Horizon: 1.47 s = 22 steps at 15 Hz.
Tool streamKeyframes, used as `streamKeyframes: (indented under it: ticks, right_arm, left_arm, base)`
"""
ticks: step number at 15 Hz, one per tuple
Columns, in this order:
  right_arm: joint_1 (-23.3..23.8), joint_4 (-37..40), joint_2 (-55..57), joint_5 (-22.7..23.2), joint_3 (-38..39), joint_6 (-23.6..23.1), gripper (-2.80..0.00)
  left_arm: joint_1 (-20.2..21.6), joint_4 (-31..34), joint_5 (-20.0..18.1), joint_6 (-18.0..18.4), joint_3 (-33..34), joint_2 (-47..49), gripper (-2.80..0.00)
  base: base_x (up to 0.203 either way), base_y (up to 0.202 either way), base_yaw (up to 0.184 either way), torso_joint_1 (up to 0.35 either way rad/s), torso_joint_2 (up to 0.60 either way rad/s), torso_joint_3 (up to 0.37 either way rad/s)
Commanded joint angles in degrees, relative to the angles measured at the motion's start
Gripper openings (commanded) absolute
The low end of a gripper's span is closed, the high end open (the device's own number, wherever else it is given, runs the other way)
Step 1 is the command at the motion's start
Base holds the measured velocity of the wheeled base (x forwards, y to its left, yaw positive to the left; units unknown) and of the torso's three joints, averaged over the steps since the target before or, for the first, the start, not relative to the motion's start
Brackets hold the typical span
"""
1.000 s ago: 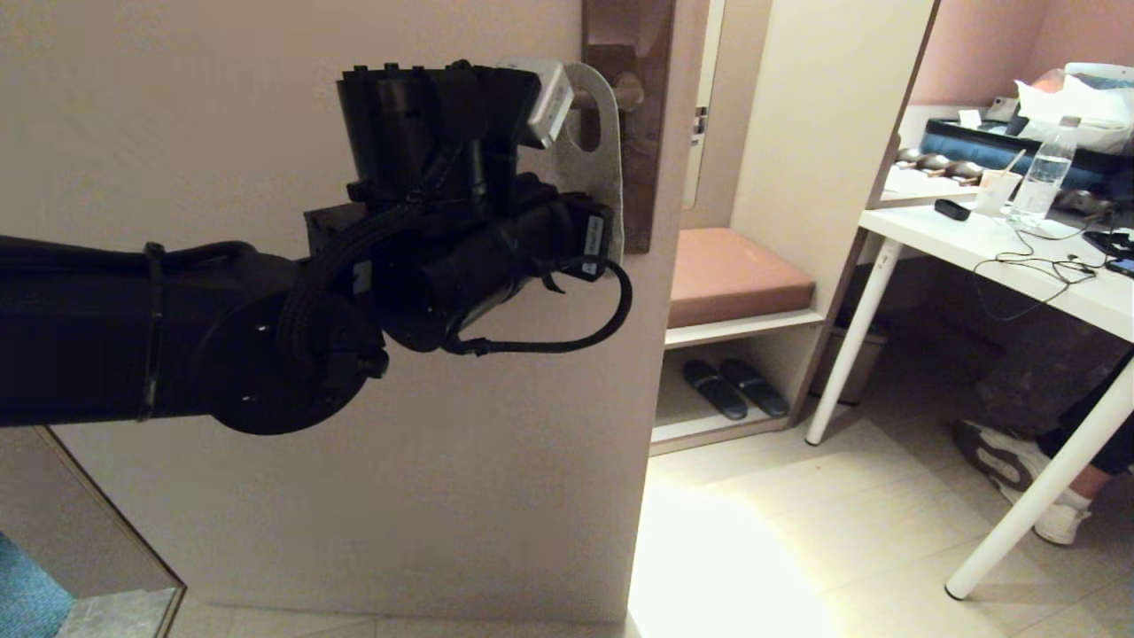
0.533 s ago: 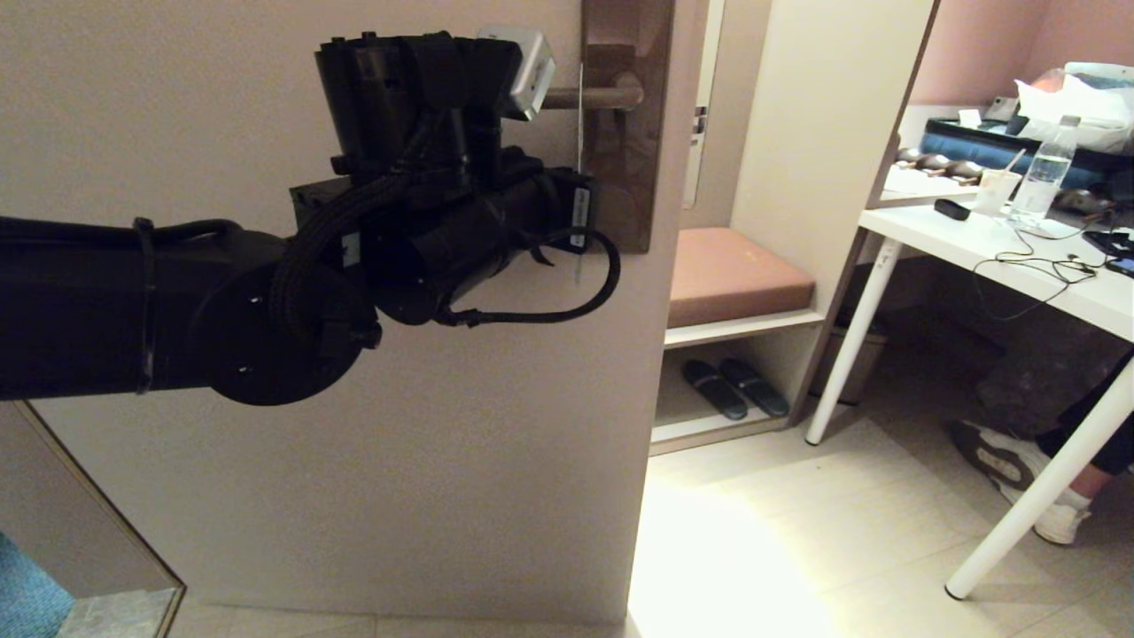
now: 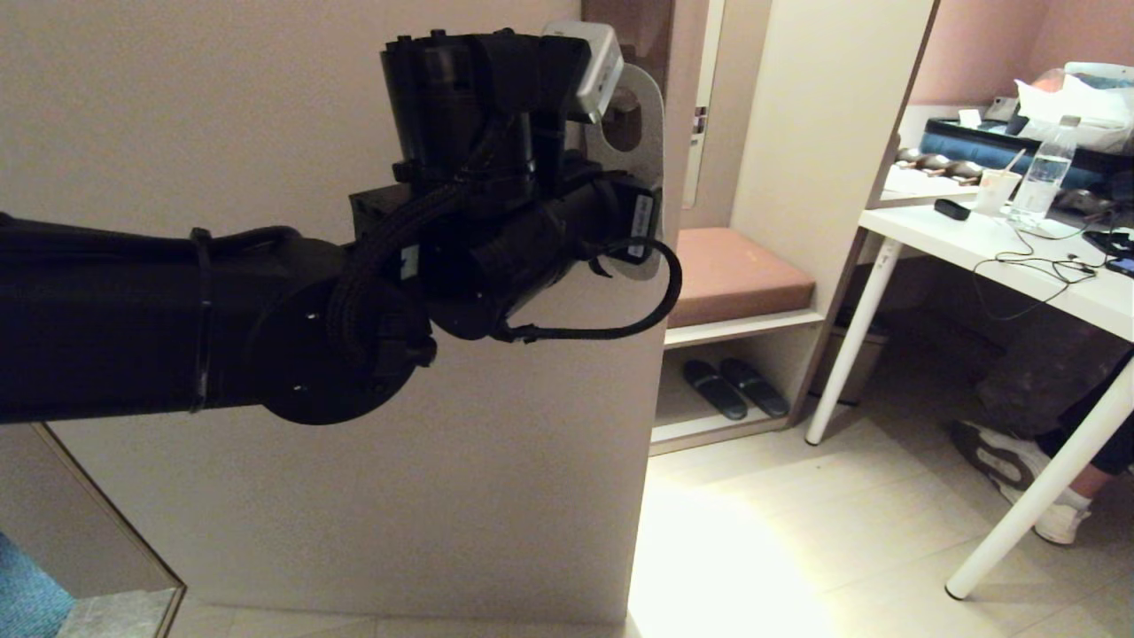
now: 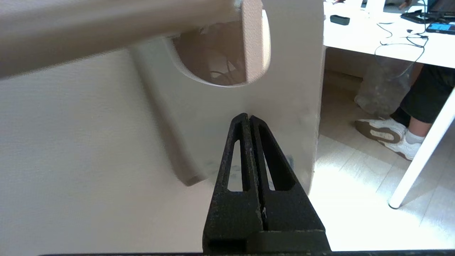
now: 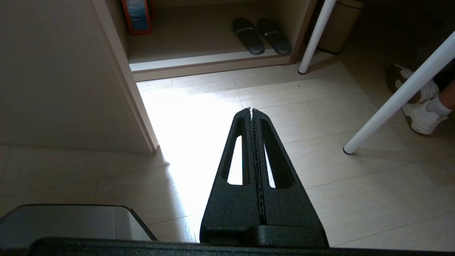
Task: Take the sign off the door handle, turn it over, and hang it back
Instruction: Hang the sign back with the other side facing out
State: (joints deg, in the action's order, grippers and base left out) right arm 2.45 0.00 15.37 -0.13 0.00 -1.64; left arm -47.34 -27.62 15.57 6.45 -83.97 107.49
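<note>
Hanging stage, as I judge it: sign (image 3: 649, 111) hanging on the handle (image 4: 106, 32), white face toward my head camera, oval hole level with the lever's free end.

- Sign: hanging on the handle, not pinched in the left gripper (image 4: 250, 118). In the wrist view the lever is through the hole.
- Left jaws: pressed together, no gap, with the card behind their tips as I read it.
- Left arm: stretched across the door (image 3: 266, 133), wrist raised beside the handle, hiding most of the lever from my head view.
- Right gripper (image 5: 251, 111): parked, jaws closed on nothing, pointing nearly level over the floor (image 5: 337, 106).
- Next move calls for: keeping the hole square to the lever, sliding the sign along it toward the backplate (image 3: 647, 27).
</note>
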Motion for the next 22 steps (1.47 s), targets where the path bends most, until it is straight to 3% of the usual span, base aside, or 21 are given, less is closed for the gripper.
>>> streamKeyframes:
  ticks: [1, 22]
  right_arm:
    - [0.01, 0.00, 0.10, 0.00, 0.00, -0.03, -2.80]
    - [0.01, 0.00, 0.09, 0.05, 0.00, -0.03, -2.80]
  left_arm:
    - [-0.21, -0.15, 0.17, 0.06, -0.49, 1.36, -2.80]
    - [1.99, 0.64, 0.07, -0.03, -5.71, 4.04, -2.80]
  base:
    - [0.000, 0.000, 0.000, 0.000, 0.00, 0.000]
    - [0.000, 0.000, 0.000, 0.000, 0.00, 0.000]
